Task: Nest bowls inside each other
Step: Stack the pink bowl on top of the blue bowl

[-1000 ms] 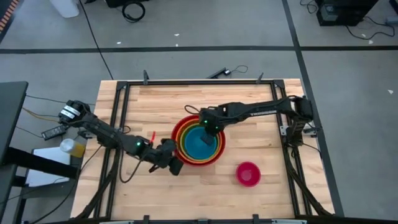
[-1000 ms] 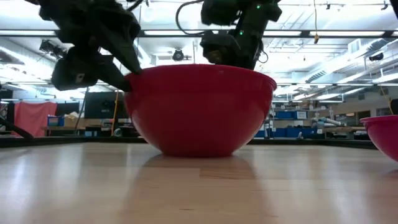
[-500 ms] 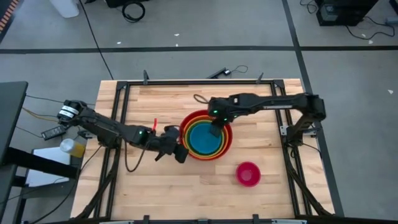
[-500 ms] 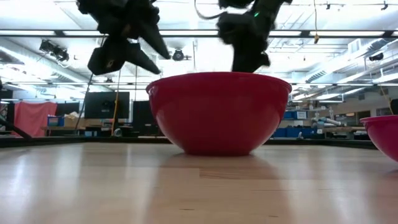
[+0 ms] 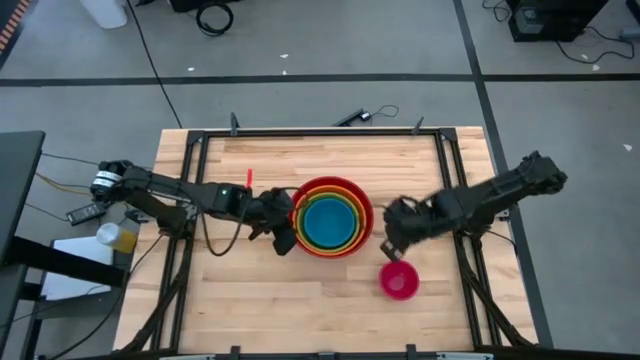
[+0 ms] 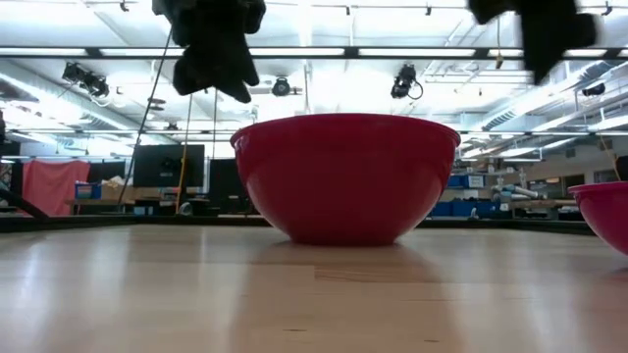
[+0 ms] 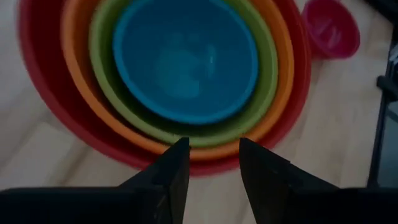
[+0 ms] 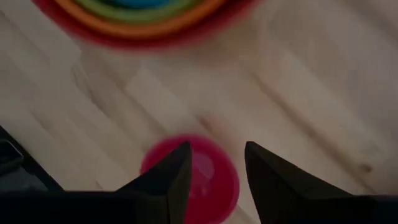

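Bowls [image 5: 331, 217]: 4 nested; pink bowl [image 5: 399, 281] apart; right gripper [image 5: 390, 249] above it, parted, empty; left gripper [image 5: 283, 238] parted, empty

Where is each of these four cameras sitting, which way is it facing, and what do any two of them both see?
High view: above the table, looking straight down on both arms, the nested stack and the magenta pink bowl.
Low view: at table-top height, looking level at the red bowl; arms hang above.
Left wrist view: over the stack, blue bowl innermost, own fingers below.
Right wrist view: over the magenta pink bowl, own fingers open.
Both wrist views share the stack and the magenta pink bowl.
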Controlling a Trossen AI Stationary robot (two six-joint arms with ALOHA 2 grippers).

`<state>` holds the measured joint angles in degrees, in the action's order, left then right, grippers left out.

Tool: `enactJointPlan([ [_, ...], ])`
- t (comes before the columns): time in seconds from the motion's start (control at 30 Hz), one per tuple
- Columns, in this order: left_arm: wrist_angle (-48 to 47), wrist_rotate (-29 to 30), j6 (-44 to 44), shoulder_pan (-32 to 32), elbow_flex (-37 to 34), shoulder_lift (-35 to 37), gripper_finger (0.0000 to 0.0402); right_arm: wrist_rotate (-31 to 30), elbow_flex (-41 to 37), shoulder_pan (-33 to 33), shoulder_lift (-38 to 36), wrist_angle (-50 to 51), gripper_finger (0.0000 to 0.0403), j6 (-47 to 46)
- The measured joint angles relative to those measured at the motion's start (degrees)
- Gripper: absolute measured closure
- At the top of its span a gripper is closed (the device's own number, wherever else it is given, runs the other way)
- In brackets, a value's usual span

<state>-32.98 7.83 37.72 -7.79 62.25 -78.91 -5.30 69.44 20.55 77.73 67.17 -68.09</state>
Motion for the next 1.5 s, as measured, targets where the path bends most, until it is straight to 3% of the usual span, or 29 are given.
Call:
enactJointPlan([
  [0.23,1.9,0.0,-5.9,4.9,0.1,0.0,0.026,-2.2,-8.4,10.5,1.7,-2.8,0.0245,-4.8],
  [0.53,1.9,0.0,-5.8,7.2,0.1,0.0,0.026,0.8,-15.9,14.6,7.1,-12.8,0.0245,-5.9],
  [0.7,1.9,0.0,-4.1,7.6,0.1,0.0,0.026,1.9,-18.0,12.7,11.0,-13.6,0.0245,-11.6],
  [0.9,-1.0,-4.1,-4.0,7.6,0.0,1.9,0.026,3.3,-18.3,10.4,14.1,-22.7,0.026,-10.8],
  [1.23,-6.8,-3.6,1.2,4.5,0.0,9.3,0.026,0.8,-18.1,7.1,16.6,-37.8,0.0387,-11.7],
  [1.5,-12.0,2.1,0.2,3.4,0.0,16.3,0.026,-2.1,-16.0,5.1,16.4,-38.8,0.0381,-14.7],
])
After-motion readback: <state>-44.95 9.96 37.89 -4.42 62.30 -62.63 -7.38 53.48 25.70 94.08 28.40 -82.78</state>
